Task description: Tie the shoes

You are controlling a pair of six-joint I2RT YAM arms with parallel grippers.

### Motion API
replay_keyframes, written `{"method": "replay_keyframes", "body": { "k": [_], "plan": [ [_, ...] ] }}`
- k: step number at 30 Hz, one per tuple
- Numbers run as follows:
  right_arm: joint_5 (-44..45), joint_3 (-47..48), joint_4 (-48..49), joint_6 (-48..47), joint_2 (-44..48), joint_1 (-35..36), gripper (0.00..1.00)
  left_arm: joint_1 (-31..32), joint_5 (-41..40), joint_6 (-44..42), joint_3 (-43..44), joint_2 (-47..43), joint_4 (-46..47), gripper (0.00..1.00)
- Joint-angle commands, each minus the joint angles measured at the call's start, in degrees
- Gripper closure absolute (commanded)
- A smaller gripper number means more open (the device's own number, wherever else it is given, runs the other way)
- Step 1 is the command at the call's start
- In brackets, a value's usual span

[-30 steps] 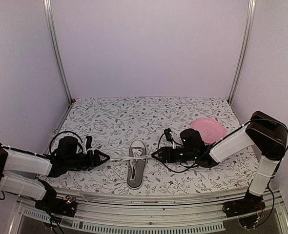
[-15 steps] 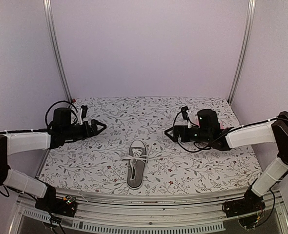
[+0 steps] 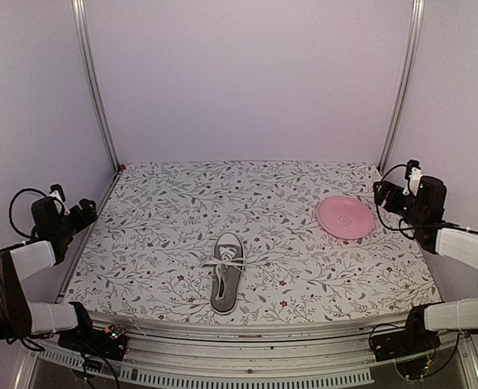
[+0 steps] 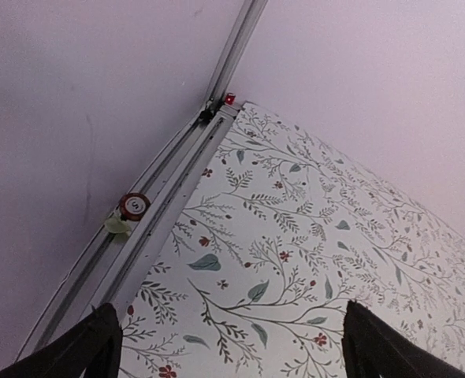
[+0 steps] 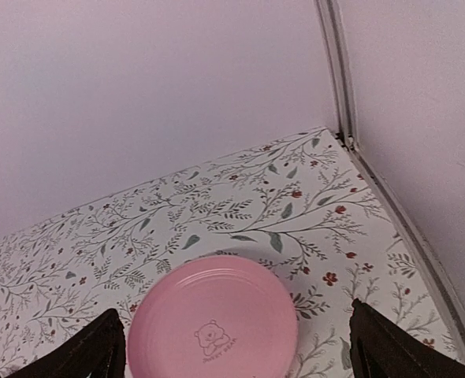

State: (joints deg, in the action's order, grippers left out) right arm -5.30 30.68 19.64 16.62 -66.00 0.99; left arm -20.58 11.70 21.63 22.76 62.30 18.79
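Observation:
The shoe, a single grey low-top with a white toe cap, lies in the near middle of the floral table, toe toward the back. Its white laces sit bunched across the tongue, with short ends sticking out to either side. My left gripper hangs at the table's left edge, far from the shoe. In the left wrist view the left gripper is open over bare cloth. My right gripper is at the right edge, and in the right wrist view it stands open above the pink plate. The shoe shows only as a sliver in the bottom left corner of the right wrist view.
The pink plate lies flat at the right, a bear printed on it. An aluminium rail with a small red round tag runs along the table's left edge. Purple walls and metal uprights close in the sides and back.
Both grippers were shut on lace ends pulled taut beside the shoe. They have opened, let go and drawn back to the table's left and right edges. The laces now rest on the shoe.

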Motion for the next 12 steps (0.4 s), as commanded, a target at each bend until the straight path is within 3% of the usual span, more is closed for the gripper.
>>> {"method": "replay_keyframes", "body": {
  "k": [1,4,7,12],
  "plan": [
    [12.1,-9.25,9.64,-4.18,6.9,-1.78,0.01,0.27,-7.52,-6.67,-8.51,0.06,17.73,0.03],
    [17.46,-14.66,17.64,-4.96,5.15,-1.78,0.01,1.91,-4.97,-7.92,-9.75,1.99,23.34,0.03],
    [17.48,-14.98,22.6,-6.5,0.05,-1.77,0.01,5.74,-6.94,-10.94,-10.11,4.9,28.03,0.03],
    [17.66,-13.2,26.66,-8.84,-7.22,-1.78,0.01,12.35,-14.0,-14.59,-7.35,9.37,27.39,0.03]
  ]
}}
